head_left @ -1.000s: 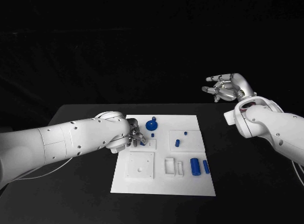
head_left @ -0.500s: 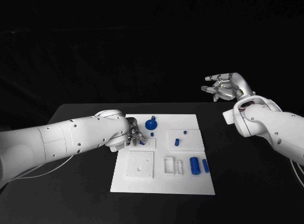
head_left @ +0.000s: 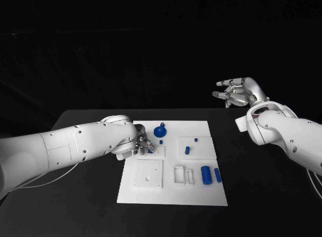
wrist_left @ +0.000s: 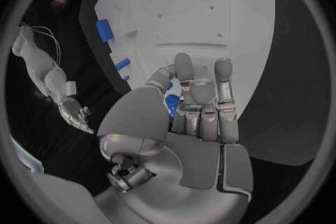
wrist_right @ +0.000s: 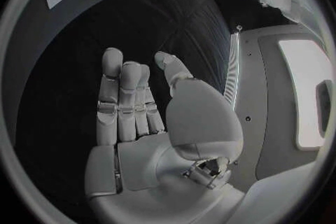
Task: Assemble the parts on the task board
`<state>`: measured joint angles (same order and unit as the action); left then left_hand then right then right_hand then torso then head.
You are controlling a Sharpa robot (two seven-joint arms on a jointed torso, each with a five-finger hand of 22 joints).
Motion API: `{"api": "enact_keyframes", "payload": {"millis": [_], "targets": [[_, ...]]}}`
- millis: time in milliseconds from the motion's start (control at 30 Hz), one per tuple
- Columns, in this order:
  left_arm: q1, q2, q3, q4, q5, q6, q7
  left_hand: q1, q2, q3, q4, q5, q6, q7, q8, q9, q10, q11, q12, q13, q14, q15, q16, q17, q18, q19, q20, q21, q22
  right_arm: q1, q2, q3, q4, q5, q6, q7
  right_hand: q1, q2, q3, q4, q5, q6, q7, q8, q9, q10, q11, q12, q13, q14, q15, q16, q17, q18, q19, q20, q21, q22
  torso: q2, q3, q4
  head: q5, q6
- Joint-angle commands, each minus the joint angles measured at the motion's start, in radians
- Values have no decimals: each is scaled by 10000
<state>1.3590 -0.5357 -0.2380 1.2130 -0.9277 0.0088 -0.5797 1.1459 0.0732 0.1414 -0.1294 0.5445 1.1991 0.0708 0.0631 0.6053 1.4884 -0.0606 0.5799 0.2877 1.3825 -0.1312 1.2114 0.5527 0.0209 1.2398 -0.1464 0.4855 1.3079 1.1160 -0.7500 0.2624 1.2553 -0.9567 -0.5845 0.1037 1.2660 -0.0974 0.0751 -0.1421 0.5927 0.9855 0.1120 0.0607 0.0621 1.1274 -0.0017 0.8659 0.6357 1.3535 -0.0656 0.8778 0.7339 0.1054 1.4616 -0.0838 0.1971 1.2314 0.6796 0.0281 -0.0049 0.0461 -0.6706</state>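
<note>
Two silver hands, one flat white task board [head_left: 172,195].
Left hand [head_left: 140,144] pinches a small blue part [wrist_left: 171,104] at the board; right hand [head_left: 238,92] hangs high, fingers apart, holding nothing.

Head camera overlooks task board [head_left: 172,163]; wrist cameras close.

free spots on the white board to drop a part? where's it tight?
Bare room: the near strip of the white task board, below the square recessed plate and the two blue cylinders. The black table beside the board's right edge is also free. Crowded: the far left corner, where the left hand sits by the round blue knob.
</note>
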Motion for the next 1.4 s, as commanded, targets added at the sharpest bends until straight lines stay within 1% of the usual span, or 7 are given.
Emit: {"api": "enact_keyframes", "payload": {"millis": [33, 233, 600, 900, 1033, 1233, 1400], "targets": [[-66, 92, -30, 38, 276, 312, 38, 188, 270, 111, -49, 23, 2145, -1100, 38, 9, 278, -234, 48, 11, -51, 10, 36, 12, -188, 14, -1, -14, 201, -16, 15, 7, -5, -3, 143, 35, -88, -49, 56, -20, 34, -9, 32, 0, -12, -57, 18, 34, -11, -76, -2, 66, -7, 75, 309, -2, -56, 16, 5, -2, -2, -11, 13], [-63, 101, -28, 2, 329, 237, 44, 138, 300, 164, -120, -25, 2131, -1101, 37, 89, 276, -239, 57, 14, -56, 6, 62, -8, -187, 13, -5, 11, 199, -31, 15, 7, -12, -3, 138, 37, -86, -47, 86, -37, 41, -5, 31, -1, -12, -59, 15, 33, -12, -76, -2, 67, -7, 75, 310, -2, -58, 23, 9, -14, 1, -34, 13], [-12, 148, -20, -115, 933, 422, 29, 168, 314, 188, -203, -32, 2133, -1105, 40, 139, 276, -250, 88, 20, -31, 1, 123, 63, -193, 14, -13, 30, 202, -62, 32, 7, -48, -3, 148, 40, -86, -47, 86, -37, 41, -5, 31, -1, -12, -59, 15, 33, -12, -76, -2, 67, -7, 75, 310, -2, -58, 23, 2, -12, 10, -60, -36], [239, 126, -2, -181, 1883, 955, -68, 134, 303, 222, -306, 82, 2148, -1110, 39, 180, 276, -254, 135, 37, -32, 1, 216, 168, -199, -11, -17, 56, 203, -90, 56, 7, -87, -3, 153, 38, -86, -47, 86, -37, 41, -5, 31, -1, -12, -59, 15, 33, -12, -76, -2, 67, -7, 75, 310, -2, -58, 23, -1, -7, 8, -51, -62], [356, 155, 2, -215, 2237, 1324, -137, 115, 307, 244, -361, 96, 2151, -1109, 38, 200, 276, -256, 158, 47, -29, 6, 269, 243, -198, -25, -11, 72, 205, -96, 63, 7, -96, -3, 169, 32, -86, -47, 86, -37, 41, -5, 31, -1, -12, -59, 15, 33, -12, -76, -2, 67, -7, 75, 310, -2, -58, 23, -7, -5, 11, -61, -78], [439, 228, 3, -293, 2438, 1696, -201, 34, 305, 308, -491, 244, 2184, -1118, 40, 256, 276, -261, 226, 76, -18, 12, 406, 454, -188, -57, -1, 121, 207, -101, 72, 7, -113, -3, 181, 26, -140, -58, 166, -87, 59, -9, 32, 0, -12, -60, 16, 35, -13, -79, -1, 66, -9, 74, 313, -2, -84, 56, -2, -6, 11, -79, -80], [474, 309, 4, -417, 2356, 1832, -223, -61, 323, 376, -576, 264, 2208, -1128, 43, 310, 275, -266, 290, 103, -1, 11, 476, 560, -179, -70, 1, 166, 204, -111, 83, 7, -130, -3, 187, 25, -140, -58, 166, -87, 59, -9, 32, 0, -12, -60, 16, 35, -13, -79, -1, 66, -9, 74, 313, -2, -84, 56, -1, -2, 5, -83, -74]]}}
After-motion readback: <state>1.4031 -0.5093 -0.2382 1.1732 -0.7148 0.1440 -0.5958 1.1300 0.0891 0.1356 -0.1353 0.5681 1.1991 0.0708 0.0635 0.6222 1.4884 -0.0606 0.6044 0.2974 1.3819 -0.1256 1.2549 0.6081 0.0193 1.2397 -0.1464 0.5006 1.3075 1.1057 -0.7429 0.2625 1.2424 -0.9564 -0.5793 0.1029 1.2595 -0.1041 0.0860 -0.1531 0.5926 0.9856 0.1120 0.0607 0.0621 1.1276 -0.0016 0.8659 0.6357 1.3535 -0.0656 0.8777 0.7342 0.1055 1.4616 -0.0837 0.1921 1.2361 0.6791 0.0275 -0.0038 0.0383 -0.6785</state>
